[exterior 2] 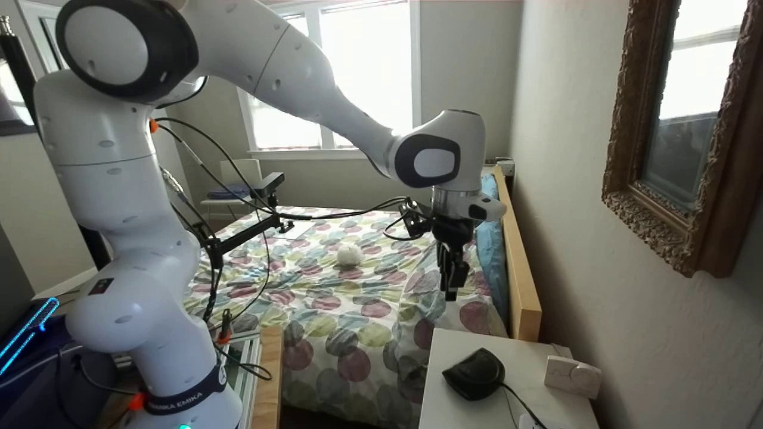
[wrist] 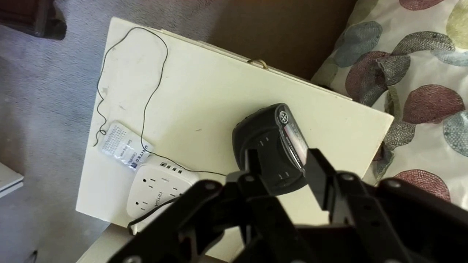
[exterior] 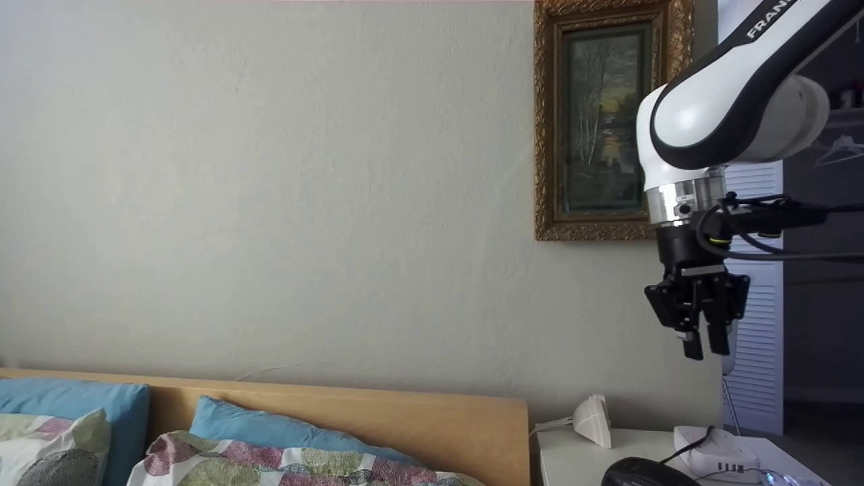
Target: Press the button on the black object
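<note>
In an exterior view the window is blown out to white, its light glaring in the framed painting; the closet lies dim. In the wrist view the near gripper looks slightly soft.

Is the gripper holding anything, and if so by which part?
Nothing is held: the gripper is open and empty, clear of the black object.

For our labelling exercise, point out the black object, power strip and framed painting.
Black object (wrist: 271, 151): wrist view, upper surface.
Power strip (wrist: 158, 183): wrist view, outlet face.
Framed painting (exterior: 601, 123): an exterior view, painted scene.
</note>
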Motion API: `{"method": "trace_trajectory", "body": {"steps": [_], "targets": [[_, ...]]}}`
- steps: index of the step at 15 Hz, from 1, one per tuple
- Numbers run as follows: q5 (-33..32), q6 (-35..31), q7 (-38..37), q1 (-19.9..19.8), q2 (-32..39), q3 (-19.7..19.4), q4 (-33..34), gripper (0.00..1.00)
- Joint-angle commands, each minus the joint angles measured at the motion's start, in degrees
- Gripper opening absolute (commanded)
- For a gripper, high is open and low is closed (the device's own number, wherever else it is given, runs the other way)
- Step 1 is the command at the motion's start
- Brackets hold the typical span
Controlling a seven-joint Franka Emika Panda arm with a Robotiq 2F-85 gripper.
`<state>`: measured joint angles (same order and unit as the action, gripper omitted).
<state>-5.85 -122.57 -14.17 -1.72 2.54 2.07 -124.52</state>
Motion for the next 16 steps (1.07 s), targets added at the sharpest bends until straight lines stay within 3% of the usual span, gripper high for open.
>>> {"method": "trace_trajectory", "body": {"steps": [1, 3, 5, 6, 12, 16], "targets": [[1.6, -2.7, 1.1, 0.8, 4.7, -0.8, 2.8, 0.08], [1.4, -5.6, 1.3, 1.0, 6.6, -0.9, 3.3, 0.00], [0.8, -8.1, -0.4, 1.4, 8.5, -1.2, 4.1, 0.00], [0.6, -6.5, 0.4, 1.4, 6.1, -1.4, 2.2, 0.01], [0.6, -7.9, 0.4, 1.6, 7.9, -1.6, 3.4, 0.01], [3.3, -10.4, -0.6, 1.6, 13.6, -1.5, 6.1, 0.00]]}}
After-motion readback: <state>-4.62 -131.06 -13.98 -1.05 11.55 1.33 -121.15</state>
